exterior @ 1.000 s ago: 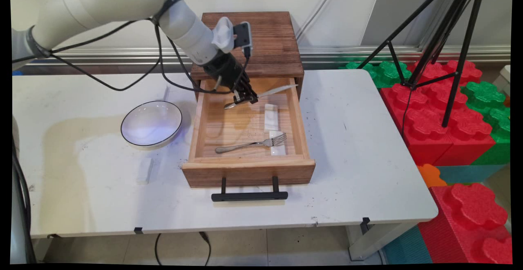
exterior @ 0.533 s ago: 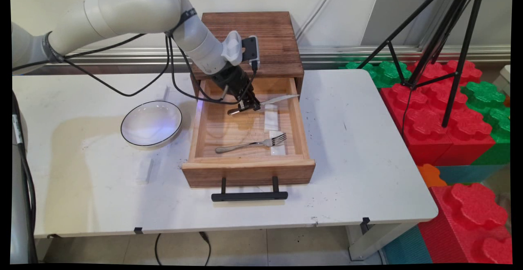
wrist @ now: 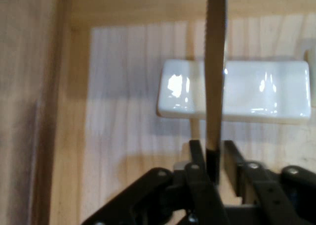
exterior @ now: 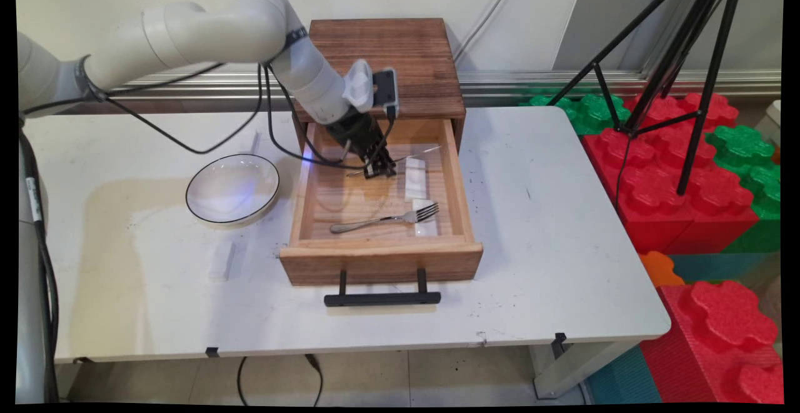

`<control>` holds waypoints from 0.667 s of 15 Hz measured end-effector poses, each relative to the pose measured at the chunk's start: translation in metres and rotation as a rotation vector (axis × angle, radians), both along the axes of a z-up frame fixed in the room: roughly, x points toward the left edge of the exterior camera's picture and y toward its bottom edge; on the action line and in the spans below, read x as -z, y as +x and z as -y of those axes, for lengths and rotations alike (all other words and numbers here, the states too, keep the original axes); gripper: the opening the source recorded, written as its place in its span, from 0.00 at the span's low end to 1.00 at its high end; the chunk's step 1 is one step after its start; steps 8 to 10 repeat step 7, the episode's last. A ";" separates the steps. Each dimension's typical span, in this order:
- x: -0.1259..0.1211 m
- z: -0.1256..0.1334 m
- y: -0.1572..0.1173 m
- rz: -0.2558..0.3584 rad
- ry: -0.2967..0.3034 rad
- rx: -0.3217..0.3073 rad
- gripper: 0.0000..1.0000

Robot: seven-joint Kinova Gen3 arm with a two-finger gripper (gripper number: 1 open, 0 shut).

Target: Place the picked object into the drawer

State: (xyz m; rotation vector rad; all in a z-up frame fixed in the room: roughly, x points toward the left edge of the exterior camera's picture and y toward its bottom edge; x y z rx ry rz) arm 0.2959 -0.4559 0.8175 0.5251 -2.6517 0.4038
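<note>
The gripper [exterior: 379, 168] was inside the open wooden drawer [exterior: 380, 257], toward its back, with its fingers [wrist: 197, 158] nearly closed and clamped on a table knife [exterior: 409, 154]. In the hand view the knife's [wrist: 216, 62] blade ran straight away from the fingertips, crossing over a white ceramic rest [wrist: 256, 89] that lay on the drawer floor. In the main view that rest [exterior: 415, 175] sat just beside the gripper, on the side farther from the bowl. Nearer the drawer's front, a fork [exterior: 387, 218] lay with its tines on a second white rest [exterior: 425, 222]. A white bowl with a dark rim [exterior: 232, 189] stood on the table [exterior: 550, 244] beside the drawer, and a small white block [exterior: 222, 260] lay near the bowl, toward the table's near edge.
</note>
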 end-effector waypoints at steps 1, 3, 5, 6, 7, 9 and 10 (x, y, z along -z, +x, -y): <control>0.001 0.001 -0.002 -0.002 0.000 0.001 1.00; 0.002 0.003 -0.004 -0.005 0.000 0.005 1.00; 0.001 0.002 -0.003 -0.011 -0.002 -0.003 1.00; -0.001 0.002 -0.004 -0.016 -0.005 -0.004 1.00; -0.004 0.001 -0.004 -0.021 -0.008 -0.007 1.00; -0.004 0.001 -0.004 -0.021 -0.008 -0.007 1.00; -0.004 0.001 -0.004 -0.021 -0.008 -0.007 1.00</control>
